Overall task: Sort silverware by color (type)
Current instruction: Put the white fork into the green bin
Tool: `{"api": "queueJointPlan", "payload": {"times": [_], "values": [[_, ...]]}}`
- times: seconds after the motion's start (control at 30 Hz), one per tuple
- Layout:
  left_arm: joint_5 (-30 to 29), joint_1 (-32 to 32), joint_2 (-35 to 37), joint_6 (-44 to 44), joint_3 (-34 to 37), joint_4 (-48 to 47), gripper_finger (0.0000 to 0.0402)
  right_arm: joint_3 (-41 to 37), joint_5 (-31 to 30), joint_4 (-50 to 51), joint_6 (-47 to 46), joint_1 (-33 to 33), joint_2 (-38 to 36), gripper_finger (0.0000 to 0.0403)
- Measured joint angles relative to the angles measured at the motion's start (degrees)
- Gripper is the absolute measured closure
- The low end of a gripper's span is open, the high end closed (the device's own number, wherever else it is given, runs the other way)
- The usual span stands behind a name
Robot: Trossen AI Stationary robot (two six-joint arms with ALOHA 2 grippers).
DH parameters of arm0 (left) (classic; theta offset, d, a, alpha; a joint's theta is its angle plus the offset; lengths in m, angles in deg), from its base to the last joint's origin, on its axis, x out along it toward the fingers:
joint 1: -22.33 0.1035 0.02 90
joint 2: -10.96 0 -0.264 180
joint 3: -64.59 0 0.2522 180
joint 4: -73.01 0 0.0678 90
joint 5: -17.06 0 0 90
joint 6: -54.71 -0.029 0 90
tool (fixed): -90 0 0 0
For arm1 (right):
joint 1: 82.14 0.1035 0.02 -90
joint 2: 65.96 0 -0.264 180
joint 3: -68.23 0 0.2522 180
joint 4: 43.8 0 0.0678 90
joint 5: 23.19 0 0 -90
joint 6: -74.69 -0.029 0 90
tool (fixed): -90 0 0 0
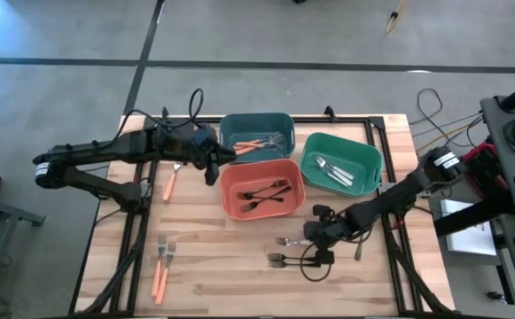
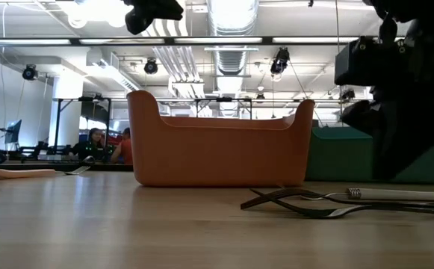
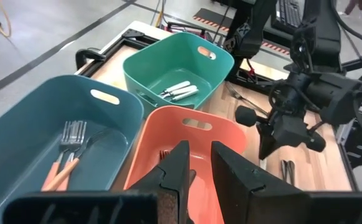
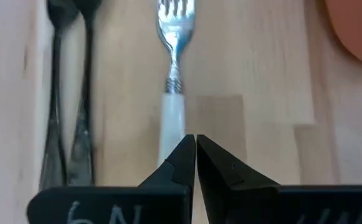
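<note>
While the right gripper [image 4: 195,142] has its jaws shut and empty just above the white handle of the silver fork [image 4: 171,74] flat on the tabletop [image 4: 255,93], open them; the fork's head lies just ahead of them.

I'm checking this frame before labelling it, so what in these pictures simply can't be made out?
- Right gripper: shut over the white-handled fork; its own fingers hide the end of the handle.
- Utensils in the orange-red bin: the low view shows only the bin wall.
- Left gripper: whether it holds anything; its fingers hide the gap.
- Black utensils: cut off by the right wrist picture's edge.
</note>
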Motion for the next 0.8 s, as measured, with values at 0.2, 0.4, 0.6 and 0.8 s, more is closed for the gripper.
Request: {"api": "queueJointPlan", "payload": {"times": [0.2, 0.4, 0.6, 0.8], "values": [[-0.21, 0.02, 0.0, -0.21, 0.0, -0.05, 0.0352, 0.11, 0.04, -4.02, 0.48, 0.04, 0.82, 0.0394], [-0.21, 0.01, 0.0, -0.18, 0.0, 0.03, 0.0352, 0.13, -0.31, -4.29, 0.21, 0.04, 0.74, 0.0387], [-0.21, 0.0, 0.01, 0.51, 0.0, 0.12, 0.0352, 0.39, -1.92, -6.5, 0.69, 0.04, 0.74, 0.0339], [-0.18, 0.0, 0.0, 1.08, 0.0, 0.11, 0.0352, 0.55, -2.35, -8.31, 0.85, 0.04, 0.98, 0.0255]]}}
